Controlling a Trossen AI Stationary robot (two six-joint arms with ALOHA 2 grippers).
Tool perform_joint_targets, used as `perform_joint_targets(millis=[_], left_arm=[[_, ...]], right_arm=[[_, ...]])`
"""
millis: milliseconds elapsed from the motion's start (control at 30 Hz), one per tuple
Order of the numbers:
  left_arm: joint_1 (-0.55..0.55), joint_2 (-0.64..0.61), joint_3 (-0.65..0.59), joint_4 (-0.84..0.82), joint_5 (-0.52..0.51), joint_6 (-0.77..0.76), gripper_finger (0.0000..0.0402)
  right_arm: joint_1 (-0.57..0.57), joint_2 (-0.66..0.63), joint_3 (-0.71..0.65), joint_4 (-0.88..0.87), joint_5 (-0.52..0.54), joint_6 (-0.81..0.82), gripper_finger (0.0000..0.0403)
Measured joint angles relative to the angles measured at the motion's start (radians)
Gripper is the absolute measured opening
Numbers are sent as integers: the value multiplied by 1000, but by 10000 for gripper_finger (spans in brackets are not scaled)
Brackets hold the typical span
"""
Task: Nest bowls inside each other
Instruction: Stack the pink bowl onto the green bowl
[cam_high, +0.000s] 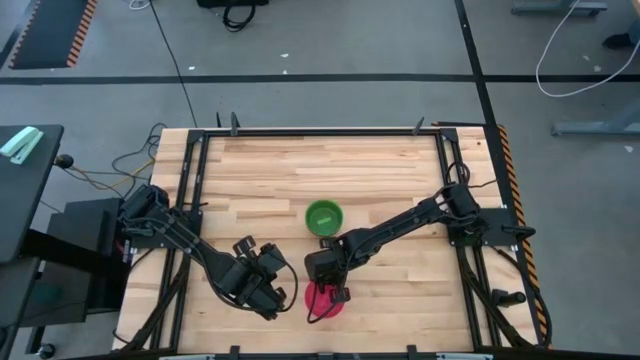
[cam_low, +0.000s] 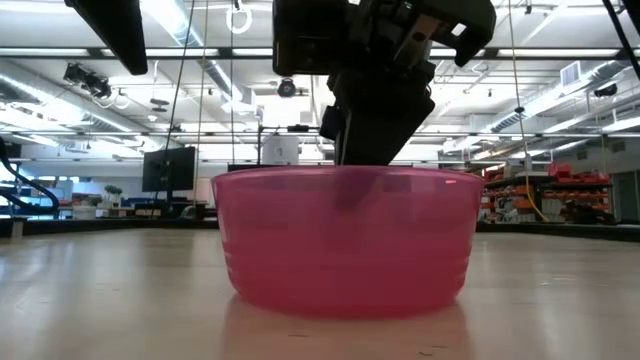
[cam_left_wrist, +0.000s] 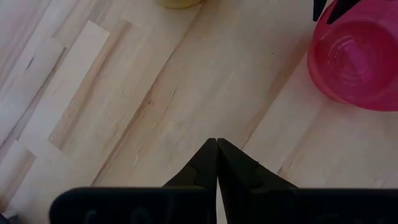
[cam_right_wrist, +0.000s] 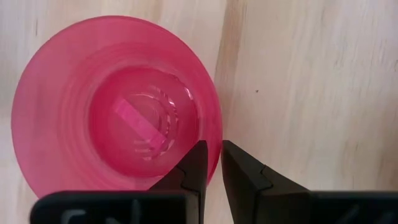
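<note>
The pink bowl (cam_high: 324, 300) sat near the table's (cam_high: 400, 170) front edge at 6 o'clock, bare wood around it. It was translucent, upright and empty. The right gripper (cam_right_wrist: 212, 163) straddled its rim, fingers narrowly parted, not clamped. The left gripper (cam_left_wrist: 216, 163), clenched empty, waited at its 9 o'clock. A green bowl (cam_high: 324, 216) stood at 12.

A round, translucent magenta-pink plastic bowl (cam_right_wrist: 115, 106) sits open side up on the pale wooden plank tabletop (cam_right_wrist: 311, 81). A small rectangular pink mark shows at the centre of its floor. The right gripper (cam_right_wrist: 213, 163) is at the bowl's rim: one dark finger lies over the inside of the wall, the other just outside it over bare wood, with a narrow gap between them.
</note>
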Motion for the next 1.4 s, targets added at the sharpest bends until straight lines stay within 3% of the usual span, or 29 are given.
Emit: perform_joint_targets(millis=[767, 1033, 1400], left_arm=[[0, 0, 0, 0, -2, -4, 24], [0, 0, 0, 0, -29, -4, 13], [0, 0, 0, 0, -65, 4, 29]], right_arm=[[6, 8, -34, 25, 0, -20, 53], [6, 8, -34, 27, -4, -63, 9], [-11, -8, -34, 6, -3, -120, 4]])
